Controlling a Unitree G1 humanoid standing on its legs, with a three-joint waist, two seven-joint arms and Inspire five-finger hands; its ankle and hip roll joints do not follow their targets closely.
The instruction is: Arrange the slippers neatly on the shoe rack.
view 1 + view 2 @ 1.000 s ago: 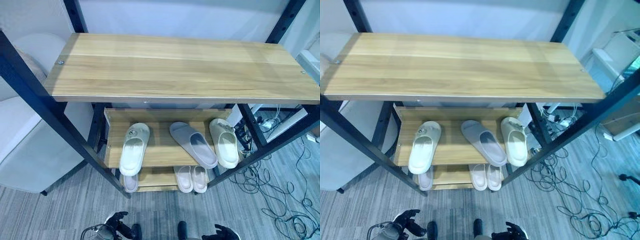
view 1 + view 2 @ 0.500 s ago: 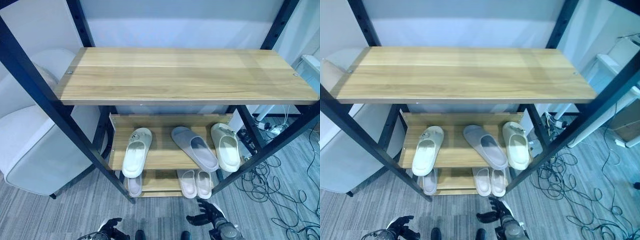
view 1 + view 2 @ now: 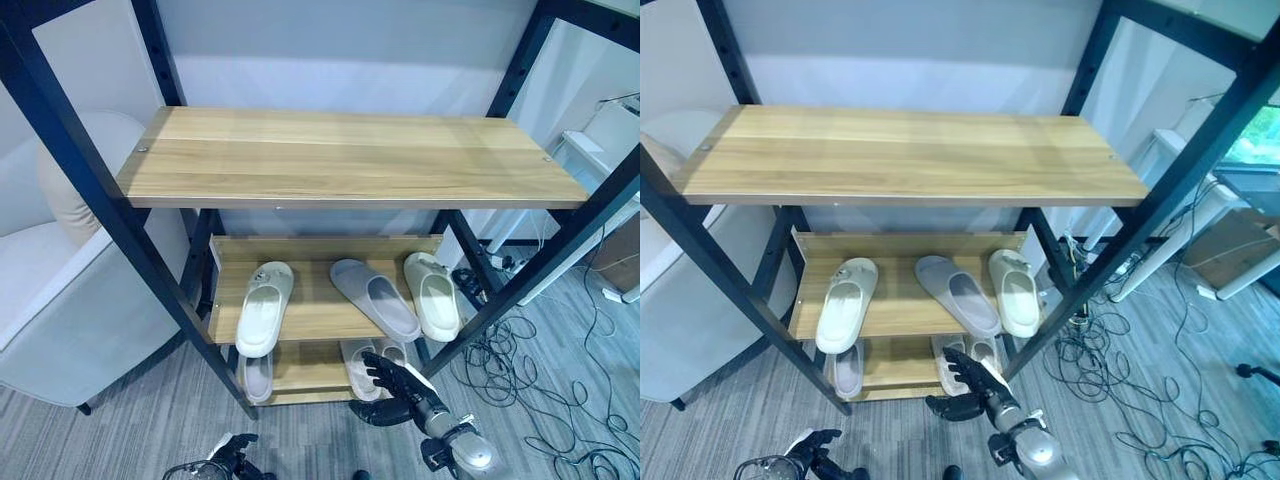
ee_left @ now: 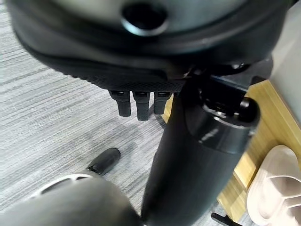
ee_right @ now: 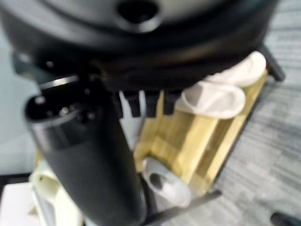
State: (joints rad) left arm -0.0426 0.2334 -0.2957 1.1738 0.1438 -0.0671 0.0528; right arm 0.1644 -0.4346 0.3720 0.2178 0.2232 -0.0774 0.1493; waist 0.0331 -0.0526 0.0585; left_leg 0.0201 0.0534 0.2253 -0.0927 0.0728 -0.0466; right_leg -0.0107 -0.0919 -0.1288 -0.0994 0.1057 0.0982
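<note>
Middle shelf [image 3: 310, 318] of shoe rack [image 3: 345, 160]: cream slipper [image 3: 262, 308] left, grey slipper [image 3: 375, 298] angled, cream slipper [image 3: 432, 294] right, touching grey one. Pink slippers [image 3: 368, 358] on bottom shelf, behind right hand [image 3: 402, 390], fingers spread, empty. Left hand [image 3: 232, 450] low, fingers relaxed, by floor. White chair [image 3: 60, 290] left, cables [image 3: 530, 370] right.

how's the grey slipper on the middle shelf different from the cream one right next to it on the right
The grey slipper is grey, while the cream slipper is pale cream. The grey slipper lies at a slant across the middle shelf, its near end angled toward the cream slipper; the cream slipper sits close to straight, front to back. The grey slipper looks somewhat longer. Both are open slides resting sole down on the same shelf.
</note>
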